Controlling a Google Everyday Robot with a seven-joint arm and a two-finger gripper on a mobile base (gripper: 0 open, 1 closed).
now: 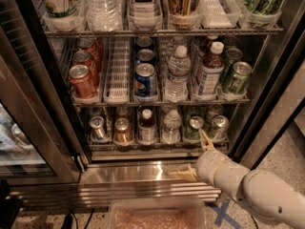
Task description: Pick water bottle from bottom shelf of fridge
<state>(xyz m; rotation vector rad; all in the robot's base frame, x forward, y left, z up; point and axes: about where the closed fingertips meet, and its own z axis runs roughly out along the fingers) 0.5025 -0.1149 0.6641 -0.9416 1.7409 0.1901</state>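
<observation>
The water bottle [170,127] stood upright on the bottom shelf [157,146] of the fridge [261,99], in a lane near the shelf's middle, its white cap up. Just left of the water bottle stood a dark-liquid bottle [147,126] with a white cap; just right of it, a green can [193,128]. The tool [189,155] hung below and to the right of the water bottle, outside the shelf and apart from it, over the steel base [128,173]. Its two fingers were spread wide and held nothing: one pointed up toward the green can, the other lay leftward, lower than the water bottle.
</observation>
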